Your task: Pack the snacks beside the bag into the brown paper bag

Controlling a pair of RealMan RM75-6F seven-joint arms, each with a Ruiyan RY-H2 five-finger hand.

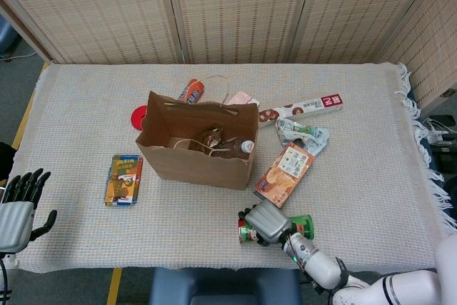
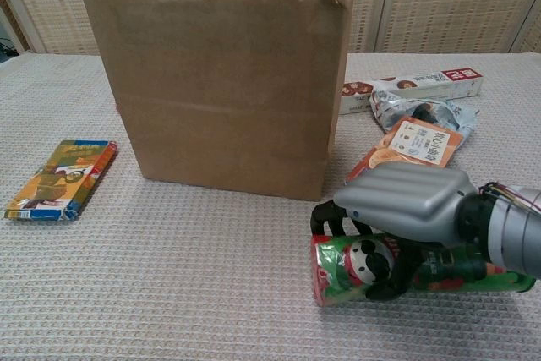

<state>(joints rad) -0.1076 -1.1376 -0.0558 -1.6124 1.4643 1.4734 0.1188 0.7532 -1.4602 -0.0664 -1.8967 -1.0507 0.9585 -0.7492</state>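
While my right robot hand (image 2: 406,205) lies over the green Pringles can (image 2: 338,270) with its fingers (image 2: 325,216) curled down around the lid end, the can itself lies on its side on the worktop (image 1: 371,155), near the front edge and just in front of the brown paper bag (image 2: 220,82). From the head view I see that same robot hand covering the middle of the can, with green showing at both ends. The bag stands upright and open, and I can make out a few items already inside it. Just beside the can, toward the back, lies the orange snack box (image 1: 284,171), and behind that a crinkled silver packet (image 1: 303,133) and a long red-and-white box (image 1: 303,108). A colourful flat box (image 1: 123,179) lies apart on the bag's other side. Behind the bag I can see a red-orange can (image 1: 191,91) and a red lid (image 1: 139,116). My left robot hand (image 1: 20,205) hangs off the worktop's near corner, fingers spread wide, holding nothing.
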